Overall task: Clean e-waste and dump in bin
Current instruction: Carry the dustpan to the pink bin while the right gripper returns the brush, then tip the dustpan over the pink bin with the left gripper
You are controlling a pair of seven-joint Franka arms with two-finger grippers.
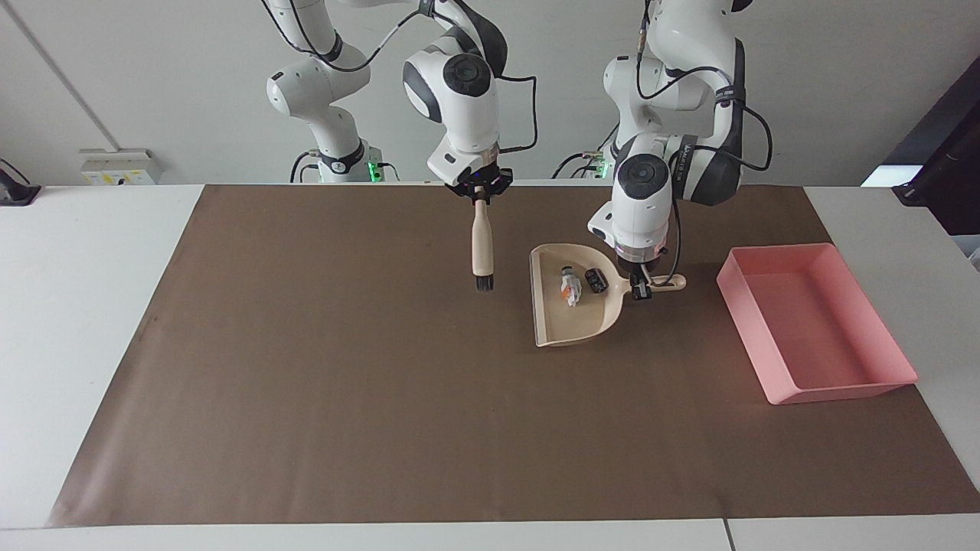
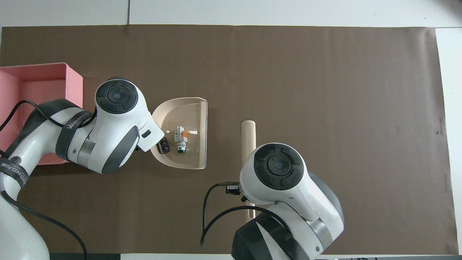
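Observation:
The beige dustpan is held by its handle in my left gripper, which is shut on it. The e-waste lies in the pan: a white part with an orange and green face and a black part. They also show in the overhead view, white and black, in the dustpan. My right gripper is shut on the top of a wooden brush, which hangs bristles down over the mat beside the pan. The pink bin stands at the left arm's end.
A brown mat covers most of the white table. The bin stands partly on the mat's edge, a short way from the dustpan's handle. In the overhead view both grippers are hidden under their wrists; the brush shows.

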